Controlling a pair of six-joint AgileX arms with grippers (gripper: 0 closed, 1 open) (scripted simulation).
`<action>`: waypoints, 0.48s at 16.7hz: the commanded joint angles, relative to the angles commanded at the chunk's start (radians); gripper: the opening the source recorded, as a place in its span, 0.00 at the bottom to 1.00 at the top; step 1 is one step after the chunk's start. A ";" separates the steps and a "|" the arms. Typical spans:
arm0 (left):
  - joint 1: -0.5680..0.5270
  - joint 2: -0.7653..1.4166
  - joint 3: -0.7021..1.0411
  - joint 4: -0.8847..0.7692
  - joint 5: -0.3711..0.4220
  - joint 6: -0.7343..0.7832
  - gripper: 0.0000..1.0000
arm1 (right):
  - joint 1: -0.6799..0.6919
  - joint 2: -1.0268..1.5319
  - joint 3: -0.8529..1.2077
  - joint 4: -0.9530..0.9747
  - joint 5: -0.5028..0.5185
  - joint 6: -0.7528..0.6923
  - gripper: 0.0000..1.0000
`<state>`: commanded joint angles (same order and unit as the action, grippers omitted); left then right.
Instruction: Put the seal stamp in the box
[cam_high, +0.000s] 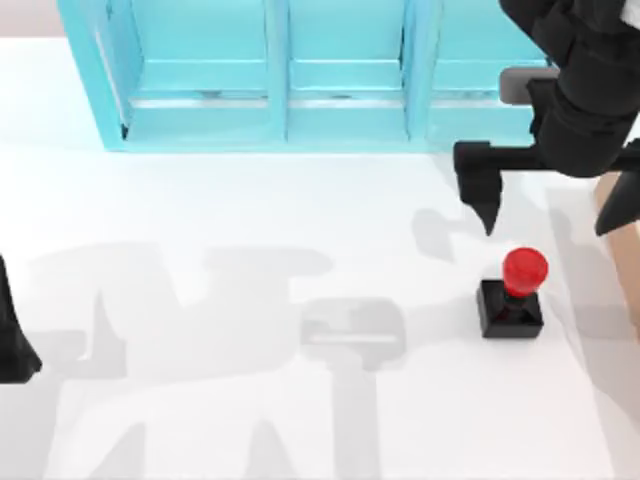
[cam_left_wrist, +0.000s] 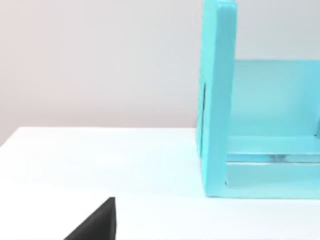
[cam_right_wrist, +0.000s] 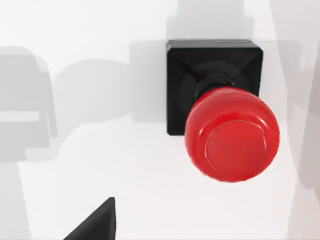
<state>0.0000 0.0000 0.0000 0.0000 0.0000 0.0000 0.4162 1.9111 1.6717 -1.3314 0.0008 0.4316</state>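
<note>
1. Glossy red knob over a black block: the seal stamp (cam_high: 512, 295) stands upright on the white table (cam_high: 250, 400), right of centre, directly under my right wrist camera.
2. My right gripper (cam_high: 545, 200) hovers just behind it, fingers spread and empty; I should centre over the knob, then descend.
3. The box (cam_high: 612, 215) waits at the right edge, just beyond the stamp.
4. My left arm (cam_high: 12, 340) sits parked at the far left edge.

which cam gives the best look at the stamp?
Right wrist view: the stamp is seen close from above, red knob and black base distinct. Top view has it smaller, on the table's right side, standing free.
</note>
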 joint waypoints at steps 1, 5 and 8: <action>0.000 0.000 0.000 0.000 0.000 0.000 1.00 | 0.000 0.000 0.000 0.000 0.000 0.000 1.00; 0.000 0.000 0.000 0.000 0.000 0.000 1.00 | -0.004 0.001 -0.019 0.018 0.000 -0.002 1.00; 0.000 0.000 0.000 0.000 0.000 0.000 1.00 | -0.002 0.018 -0.100 0.116 0.000 -0.002 1.00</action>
<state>0.0000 0.0000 0.0000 0.0000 0.0000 0.0000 0.4146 1.9293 1.5721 -1.2158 0.0009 0.4299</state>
